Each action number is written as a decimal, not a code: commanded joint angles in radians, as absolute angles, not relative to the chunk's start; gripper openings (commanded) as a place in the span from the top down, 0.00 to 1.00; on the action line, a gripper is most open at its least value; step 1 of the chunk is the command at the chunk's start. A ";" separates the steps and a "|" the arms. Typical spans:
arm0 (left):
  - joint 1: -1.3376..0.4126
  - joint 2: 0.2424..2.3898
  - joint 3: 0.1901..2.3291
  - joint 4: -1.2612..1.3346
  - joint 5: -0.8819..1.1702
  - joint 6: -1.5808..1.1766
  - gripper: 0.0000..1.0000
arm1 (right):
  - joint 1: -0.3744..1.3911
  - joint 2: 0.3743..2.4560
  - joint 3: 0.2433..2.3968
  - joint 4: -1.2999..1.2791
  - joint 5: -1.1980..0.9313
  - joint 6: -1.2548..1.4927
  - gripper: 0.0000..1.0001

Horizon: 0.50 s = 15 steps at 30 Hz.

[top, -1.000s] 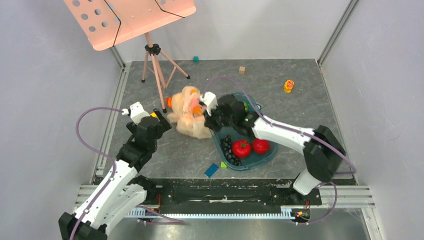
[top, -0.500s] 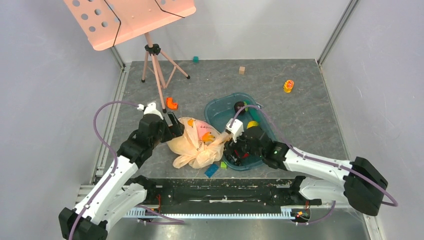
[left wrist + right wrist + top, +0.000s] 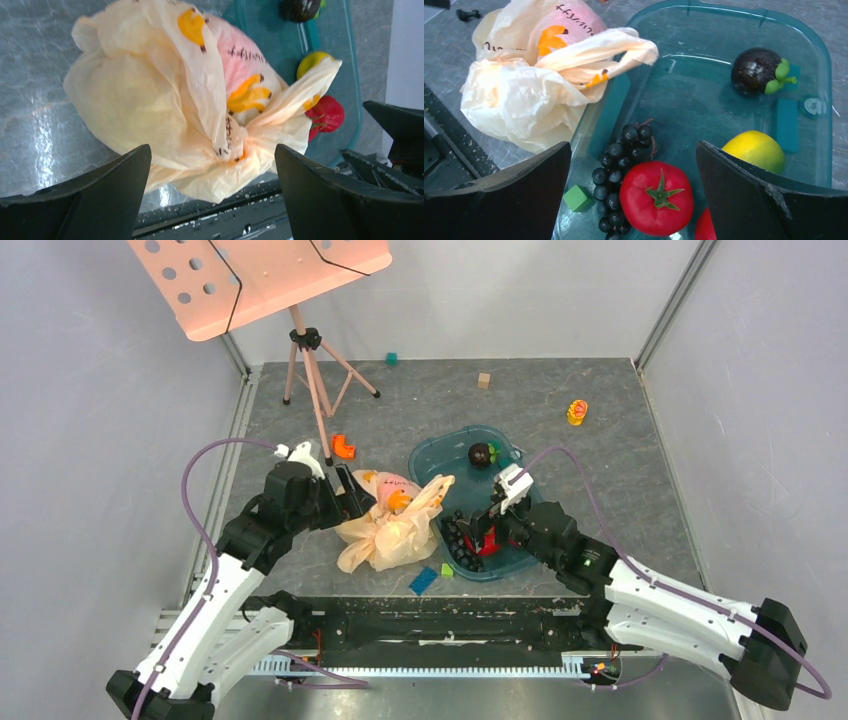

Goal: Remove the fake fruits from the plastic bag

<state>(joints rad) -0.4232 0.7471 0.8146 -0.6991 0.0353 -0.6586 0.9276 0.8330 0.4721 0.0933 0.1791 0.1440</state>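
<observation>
Since the frame 0.5 s earlier, the right gripper (image 3: 634, 147) has been drawn off the bag's handle and carried to the right. It is now held over the tray (image 3: 828, 95) rather than at the tray's left rim. Its 2 fingers are spread wide apart and nothing is gripped between them.

Beneath it, inside the tray, a red fruit (image 3: 656, 197) with a green stalk is seen. A bunch of black grapes (image 3: 620, 165) is touching its left side, and a lemon (image 3: 754, 150) lies to its right. A dark round fruit (image 3: 756, 70) with a green leaf lies at the far end. A 2nd red fruit is cut off by the lower edge of that view.

The bag (image 3: 385, 535) has been left crumpled on the table (image 3: 600, 460) between the 2 grippers. It lies nearer the front edge than it did 1.0 s ago. Its released handle (image 3: 624, 47) is now draped over the tray's left rim. Yellow-orange shapes and a pink patch with dark lettering are seen on the bag. What lies inside it cannot be told.

The left gripper (image 3: 212, 155) has been shifted only slightly. It is held at the bag's left side with its fingers wide apart and the bag framed between them. Whether they touch the bag cannot be told.

A blue block (image 3: 422, 580) lies just beside the tray's near-left corner. An orange piece (image 3: 343, 446) and the music stand (image 3: 300, 340) are found where they were before.
</observation>
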 commanded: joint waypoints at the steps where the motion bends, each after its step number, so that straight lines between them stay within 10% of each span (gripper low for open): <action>1: -0.425 0.770 0.830 -0.764 0.100 -0.729 0.00 | 0.931 0.834 0.474 0.106 0.287 0.202 0.04; 15: -0.428 0.953 0.851 -0.666 0.004 -0.810 0.03 | 1.167 0.905 0.549 0.114 0.397 0.357 0.21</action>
